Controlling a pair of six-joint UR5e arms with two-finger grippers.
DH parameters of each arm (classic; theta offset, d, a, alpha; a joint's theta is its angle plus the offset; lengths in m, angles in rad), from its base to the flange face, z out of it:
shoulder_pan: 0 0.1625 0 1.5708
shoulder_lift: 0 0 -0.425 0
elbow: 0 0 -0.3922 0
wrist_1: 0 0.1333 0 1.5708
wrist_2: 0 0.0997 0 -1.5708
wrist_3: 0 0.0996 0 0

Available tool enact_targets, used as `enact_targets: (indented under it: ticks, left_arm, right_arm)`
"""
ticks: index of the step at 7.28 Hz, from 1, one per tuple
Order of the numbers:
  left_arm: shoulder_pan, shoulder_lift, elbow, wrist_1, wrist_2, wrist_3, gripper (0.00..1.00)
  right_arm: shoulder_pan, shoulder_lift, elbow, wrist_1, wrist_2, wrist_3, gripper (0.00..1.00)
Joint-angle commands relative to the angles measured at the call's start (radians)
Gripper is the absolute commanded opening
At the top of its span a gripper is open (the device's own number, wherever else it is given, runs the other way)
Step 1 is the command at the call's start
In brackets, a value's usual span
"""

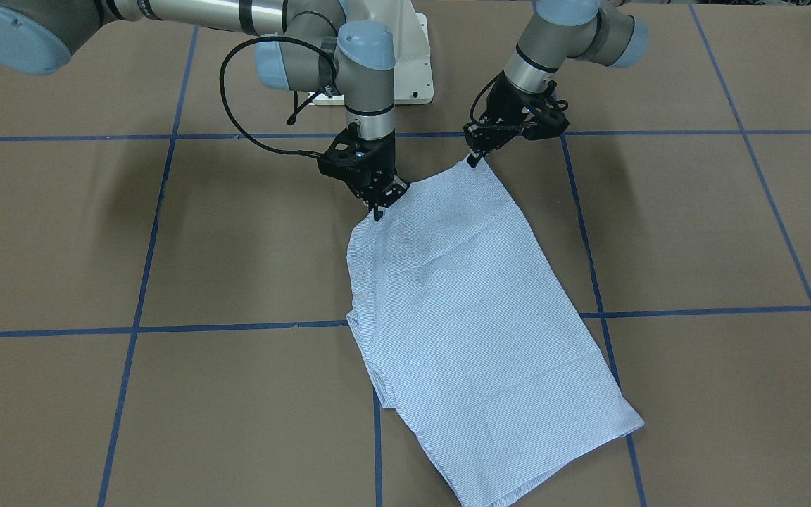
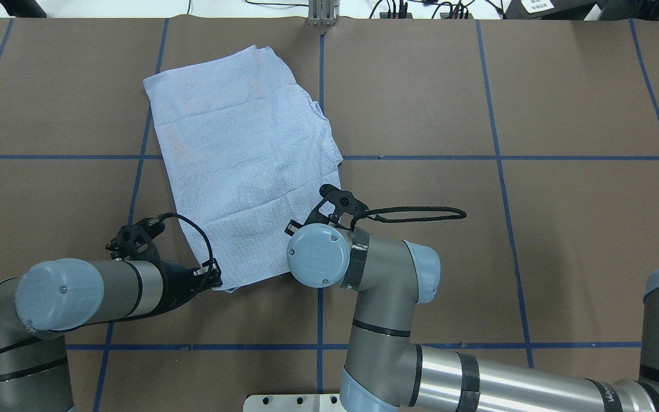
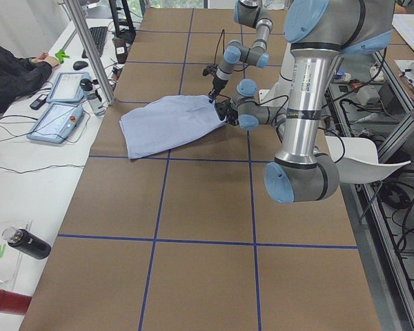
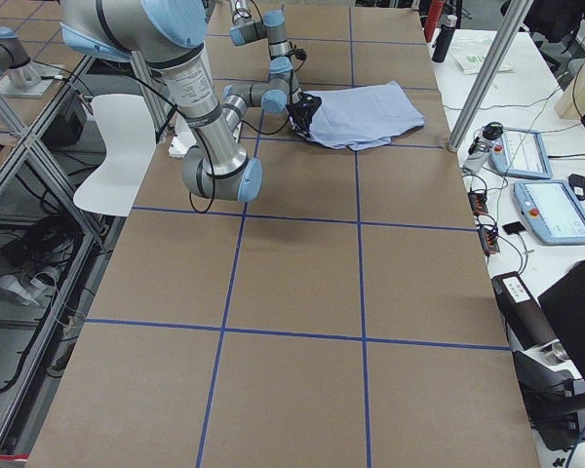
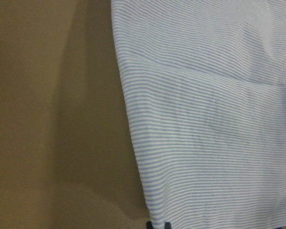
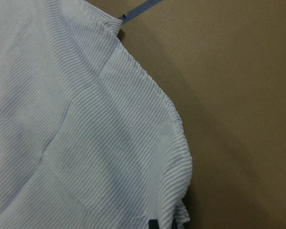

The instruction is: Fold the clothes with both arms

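Observation:
The light blue-and-white striped shirt [image 1: 476,317] lies folded into a rough rectangle on the brown table [image 2: 535,229], its long side running away from the robot. My left gripper [image 1: 474,159] is shut on one near corner of the shirt [image 2: 243,160]. The other near corner is pinched in my right gripper [image 1: 377,211], also shut. From overhead the left gripper [image 2: 216,280] shows at the shirt's near hem, while the right one is partly hidden under its own wrist. Both wrist views show striped cloth [image 5: 209,119] [image 6: 76,133] running down to dark fingertips at the bottom edge.
Blue tape lines [image 1: 236,326] divide the brown table into squares. The white pedestal base [image 1: 409,63] stands behind the grippers. A person [image 3: 7,69] sits at a side table with control tablets [image 3: 55,121]; a dark bottle [image 3: 27,243] stands there too.

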State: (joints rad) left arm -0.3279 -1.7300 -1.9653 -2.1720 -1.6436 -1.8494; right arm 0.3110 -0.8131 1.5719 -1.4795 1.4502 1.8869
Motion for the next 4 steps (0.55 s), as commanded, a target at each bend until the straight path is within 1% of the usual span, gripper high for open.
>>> enact_targets:
  ticks: [1, 2, 4]
  left_arm:
    - [0.0, 0.0, -0.059, 0.0, -0.037, -0.001, 0.0]
    - [0.001, -0.002, -0.088, -0.002, -0.06, -0.001, 0.0]
    - [0.003, -0.009, -0.15, -0.002, -0.093, -0.008, 0.0]
  right_arm:
    - [0.008, -0.091, 0.231, -0.098, 0.007, -0.002, 0.0]
    - [-0.015, -0.162, 0.354, -0.128, 0.007, 0.0, 0.0]
    - [-0.085, -0.204, 0.478, -0.188, -0.004, 0.079, 0.0]
